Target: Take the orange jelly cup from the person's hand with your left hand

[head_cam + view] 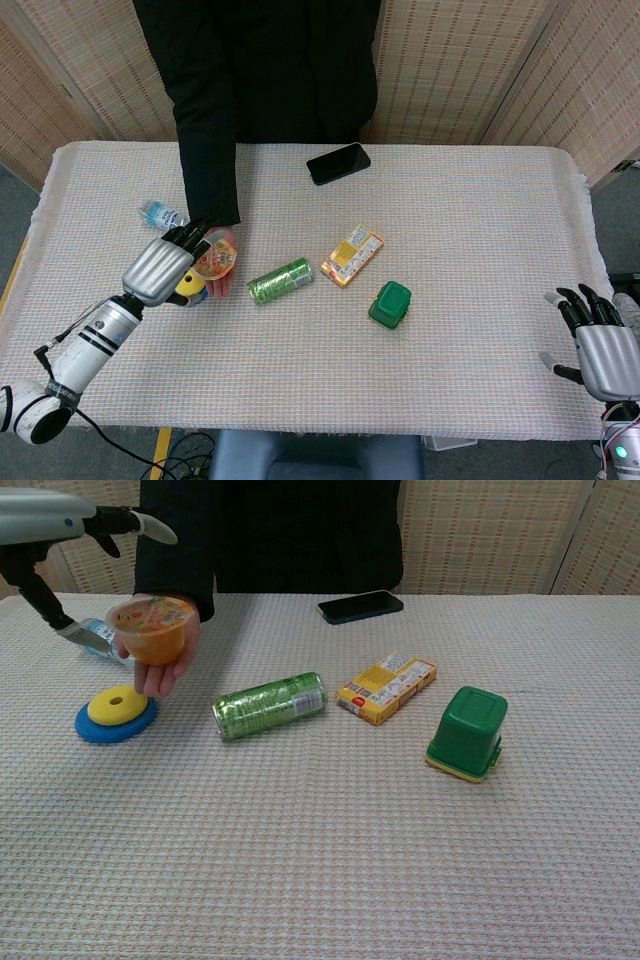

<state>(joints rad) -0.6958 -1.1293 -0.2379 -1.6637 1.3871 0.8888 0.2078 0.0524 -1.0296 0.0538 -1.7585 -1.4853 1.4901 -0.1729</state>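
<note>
Cloth (pixel 330 870) with a woven texture covers the table nearest the robot. At the near right corner the right hand (pixel 600 345) sits off the table edge, fingers apart and holding nothing. Further in lie a green box (pixel 466 732) on a yellow base, a green can (pixel 270 705) on its side, a yellow carton (pixel 387 688), and a yellow disc on a blue ring (pixel 115 714). Just above that ring the left hand (pixel 160 268) hovers with fingers spread wide, holding nothing; its fingertips (pixel 190 235) reach toward the orange jelly cup (pixel 152 627). Whether they touch the cup is hard to say from the head view; the chest view shows them apart from it. The cup rests upright in the person's hand (pixel 165 665), raised above the table. Behind it a small water bottle (pixel 158 213) lies on its side. Farthest back, a black phone (pixel 360 606) lies near the person in dark clothing (pixel 270 70).
</note>
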